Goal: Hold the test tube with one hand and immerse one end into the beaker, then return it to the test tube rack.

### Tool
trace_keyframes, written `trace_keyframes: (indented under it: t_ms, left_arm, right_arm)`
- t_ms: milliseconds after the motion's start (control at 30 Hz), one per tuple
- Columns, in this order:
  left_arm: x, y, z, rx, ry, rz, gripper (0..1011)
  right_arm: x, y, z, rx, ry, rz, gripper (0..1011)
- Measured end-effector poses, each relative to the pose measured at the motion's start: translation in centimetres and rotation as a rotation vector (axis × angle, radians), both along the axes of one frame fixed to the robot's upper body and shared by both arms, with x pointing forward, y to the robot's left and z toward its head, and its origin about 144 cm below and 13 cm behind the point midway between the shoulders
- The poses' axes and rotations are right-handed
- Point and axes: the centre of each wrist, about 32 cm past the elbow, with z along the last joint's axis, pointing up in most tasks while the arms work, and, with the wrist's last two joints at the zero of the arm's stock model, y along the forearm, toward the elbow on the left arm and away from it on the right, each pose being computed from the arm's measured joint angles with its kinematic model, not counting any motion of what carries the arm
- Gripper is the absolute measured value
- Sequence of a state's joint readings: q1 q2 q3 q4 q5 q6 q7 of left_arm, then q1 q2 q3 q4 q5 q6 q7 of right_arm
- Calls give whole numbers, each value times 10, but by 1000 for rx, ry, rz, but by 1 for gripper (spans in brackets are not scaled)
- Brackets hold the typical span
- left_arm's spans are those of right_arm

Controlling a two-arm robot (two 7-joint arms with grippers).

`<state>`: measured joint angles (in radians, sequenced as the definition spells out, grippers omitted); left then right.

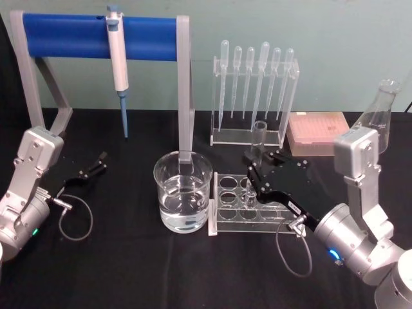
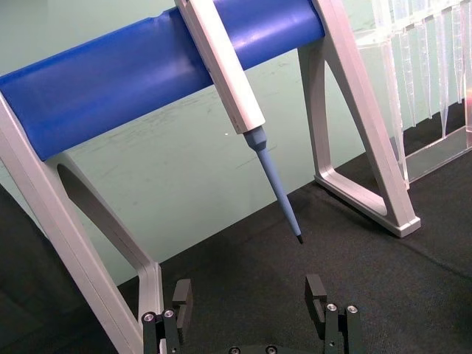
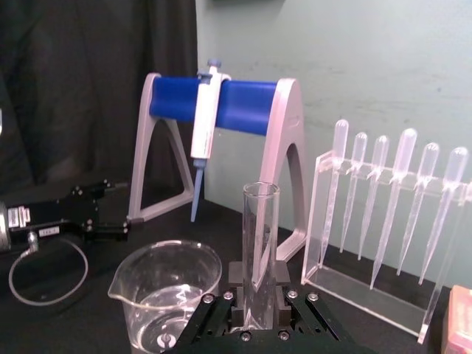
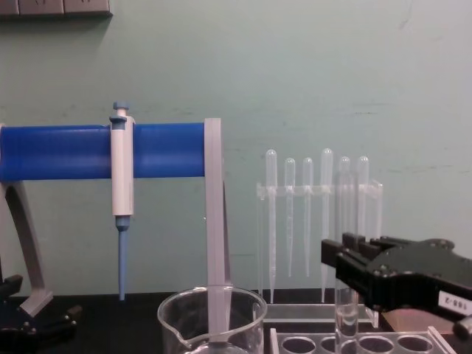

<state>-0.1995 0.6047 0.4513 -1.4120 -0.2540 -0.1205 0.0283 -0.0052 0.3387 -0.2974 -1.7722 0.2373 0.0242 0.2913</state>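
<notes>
Right gripper fingers clamped on upright test tube above rack | keep vertical, lower into rack and release | left gripper parked, fingers apart, empty.

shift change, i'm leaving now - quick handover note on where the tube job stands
Right pincer: shut on the test tube, upright over the clear rack.
Left pincer: open, idle on the left side of the table, near the blue stand.
Beaker: holds liquid, just left of the rack.
Done: tube gripped, lower end dipped in the beaker.
Left: lower it into the rack, then let go.
</notes>
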Motion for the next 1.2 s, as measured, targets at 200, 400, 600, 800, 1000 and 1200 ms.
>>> trace_keyframes:
  t_ms: [200, 400, 600, 800, 1000, 1200]
  left_arm:
    - [0, 0, 0, 0, 0, 0, 1000]
    - [0, 0, 0, 0, 0, 0, 1000]
    - [0, 0, 0, 0, 0, 0, 1000]
    - [0, 0, 0, 0, 0, 0, 1000]
    - [0, 0, 0, 0, 0, 0, 1000]
    - [0, 0, 0, 0, 0, 0, 1000]
  right_arm:
    - [4, 2, -4, -25, 14, 13, 226]
    - [10, 3, -7, -47, 23, 19, 226]
    - [15, 3, -8, -66, 33, 25, 226]
    - [20, 5, -6, -87, 55, 35, 226]
    - [25, 6, -3, -102, 75, 43, 226]
    - [25, 7, -2, -101, 82, 46, 252]
